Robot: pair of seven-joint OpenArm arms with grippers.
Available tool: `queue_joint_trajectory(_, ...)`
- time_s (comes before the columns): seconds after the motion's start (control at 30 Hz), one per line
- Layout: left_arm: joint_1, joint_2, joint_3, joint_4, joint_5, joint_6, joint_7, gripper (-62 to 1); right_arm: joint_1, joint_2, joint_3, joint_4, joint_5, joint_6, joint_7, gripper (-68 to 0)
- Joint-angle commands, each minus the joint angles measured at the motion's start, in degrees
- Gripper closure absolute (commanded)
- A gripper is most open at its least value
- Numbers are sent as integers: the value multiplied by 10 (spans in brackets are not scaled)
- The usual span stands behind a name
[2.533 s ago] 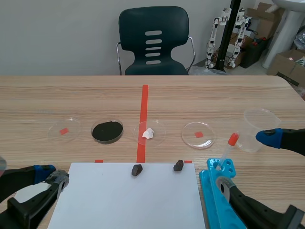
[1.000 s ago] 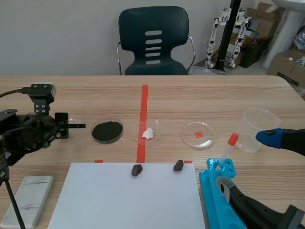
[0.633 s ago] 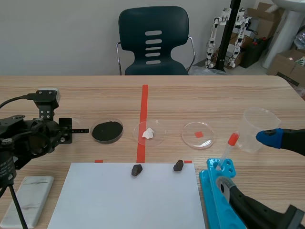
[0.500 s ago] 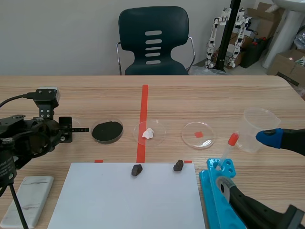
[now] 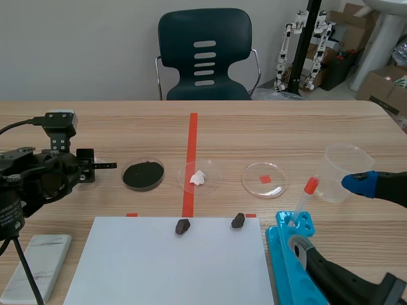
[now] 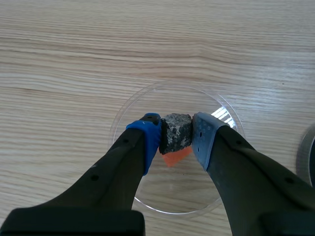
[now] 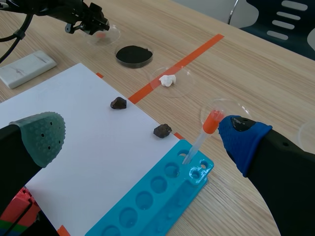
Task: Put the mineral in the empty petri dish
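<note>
In the left wrist view my left gripper (image 6: pixel 176 136) is shut on a dark grey mineral (image 6: pixel 176 132), pressed between its blue pads. It hangs just over an empty clear petri dish (image 6: pixel 129 105) with an orange tape square under it. In the scene view the left gripper (image 5: pixel 95 166) is at the far left of the dish row and covers that dish. Two more dark minerals (image 5: pixel 182 225) (image 5: pixel 238 220) lie on the white paper (image 5: pixel 165 267). My right gripper (image 7: pixel 142 142) stands open at the right, holding nothing.
The row also holds a dish of black powder (image 5: pixel 143 175), a dish with a white lump (image 5: pixel 199 176) and an empty dish (image 5: pixel 264 180). A plastic beaker (image 5: pixel 346 164), a blue rack (image 5: pixel 287 254) with a red-capped pipette (image 5: pixel 304 197), and a white slab (image 5: pixel 32 264) are nearby.
The left arm moved down from the near left corner and came over the leftmost dish, hiding it. In the last half second it shifted slightly away. The right arm kept still.
</note>
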Motion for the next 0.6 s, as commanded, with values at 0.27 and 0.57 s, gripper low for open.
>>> queue_joint_trajectory(0.27, -11, 7, 1, -7, 1, -2, -17, -103, 5, 0, 0, 9, 8, 0, 9, -679)
queue_joint_trajectory(0.57, -10, 7, 1, -7, 1, -2, -17, -118, 5, 0, 0, 9, 8, 0, 9, -679)
